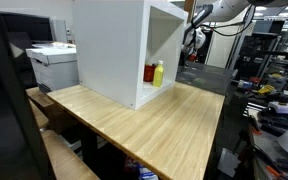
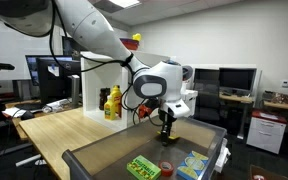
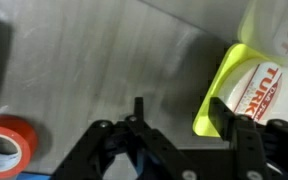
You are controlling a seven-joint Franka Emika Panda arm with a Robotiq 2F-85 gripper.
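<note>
Exterior views: opposite ends of the surface (image 1: 164, 125), mid-range, both showing the white cabinet (image 1: 109, 45). Wrist view: close behind the jaws, facing down.

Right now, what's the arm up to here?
The arm's gripper hangs over a dark bin, jaws apart with nothing between them. In the wrist view a yellow packet lies beside one finger, with an orange tape roll off to the other side. Whether the finger touches the packet, I cannot tell. A yellow bottle stands in the white cabinet.
</note>
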